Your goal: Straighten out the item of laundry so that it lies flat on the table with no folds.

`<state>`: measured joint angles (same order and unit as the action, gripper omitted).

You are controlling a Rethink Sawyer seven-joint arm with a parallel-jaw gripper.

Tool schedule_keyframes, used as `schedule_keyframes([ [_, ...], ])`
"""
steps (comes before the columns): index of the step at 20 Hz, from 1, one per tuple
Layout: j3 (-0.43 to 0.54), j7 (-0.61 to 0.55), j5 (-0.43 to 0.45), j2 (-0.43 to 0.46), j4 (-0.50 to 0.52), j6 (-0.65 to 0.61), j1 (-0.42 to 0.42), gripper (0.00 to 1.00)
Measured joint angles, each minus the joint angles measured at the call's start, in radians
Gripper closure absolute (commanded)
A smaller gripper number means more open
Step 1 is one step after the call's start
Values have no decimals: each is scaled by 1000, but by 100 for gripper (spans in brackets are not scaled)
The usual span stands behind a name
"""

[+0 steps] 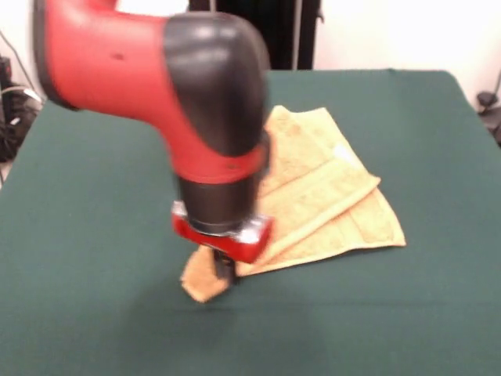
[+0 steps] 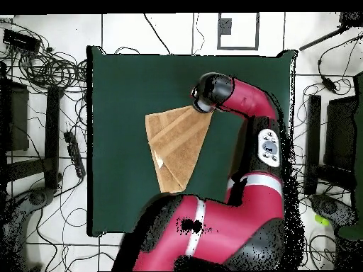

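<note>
Towel (image 1: 329,196), folded, white label (image 1: 342,152) unreadable, one corner under hand (image 1: 219,270), grip unclear, on table (image 1: 94,298).

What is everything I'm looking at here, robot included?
Orange-tan terry towel: one, folded over itself in layers, lying mid-table, one corner under the arm's tip.
White label: one, small, on the towel's upper layer.
Dark green felt-covered table: one, large, rectangular, filling most of the front view.
Cables and black equipment: many, on the pale floor around the table in the overhead view.
Red and black robot arm: one, reaching down over the table.
Pincer: one, dark, at the arm's tip, down at the towel's near corner; whether it is gripping cannot be made out.
</note>
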<state>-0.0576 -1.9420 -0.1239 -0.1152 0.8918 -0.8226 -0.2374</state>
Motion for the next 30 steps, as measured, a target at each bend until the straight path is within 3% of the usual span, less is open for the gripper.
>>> schedule_keyframes([
  [9, 88, 41, 109, -114, 158, 0, -235, 100],
  [13, 123, 71, 155, -151, 221, 10, -292, 100],
  [20, 194, 87, 250, -200, 315, 88, -349, 100],
  [30, 280, 87, 334, -232, 375, 143, -388, 100],
])
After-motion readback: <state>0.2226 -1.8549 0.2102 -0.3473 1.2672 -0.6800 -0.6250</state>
